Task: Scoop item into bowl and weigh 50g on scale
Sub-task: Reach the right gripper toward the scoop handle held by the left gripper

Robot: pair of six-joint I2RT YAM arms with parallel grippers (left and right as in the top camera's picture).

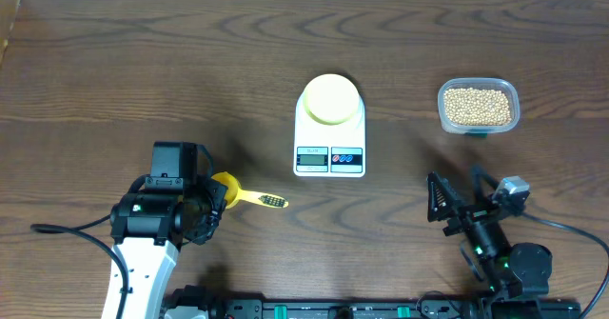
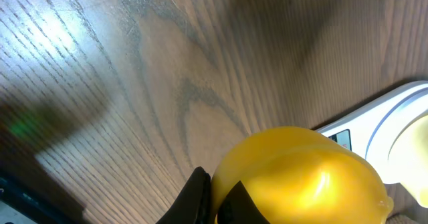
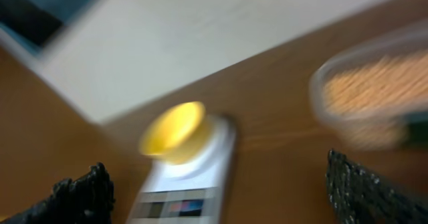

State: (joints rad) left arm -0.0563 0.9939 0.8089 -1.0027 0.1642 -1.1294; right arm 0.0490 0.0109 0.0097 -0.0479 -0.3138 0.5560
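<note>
The white scale stands mid-table with the pale yellow bowl on its platform. The beige beans fill a clear tub at the right. A yellow scoop is held up left of the scale, its handle pointing right. My left gripper is at the scoop's cup; in the left wrist view its fingers pinch the rim of the scoop. My right gripper is open and empty, in front of the tub. The blurred right wrist view shows the scale, bowl and beans.
The scale's corner and display show at the right of the left wrist view. Cables run along the table's front edge by both arm bases. A pale wall borders the table's far edge.
</note>
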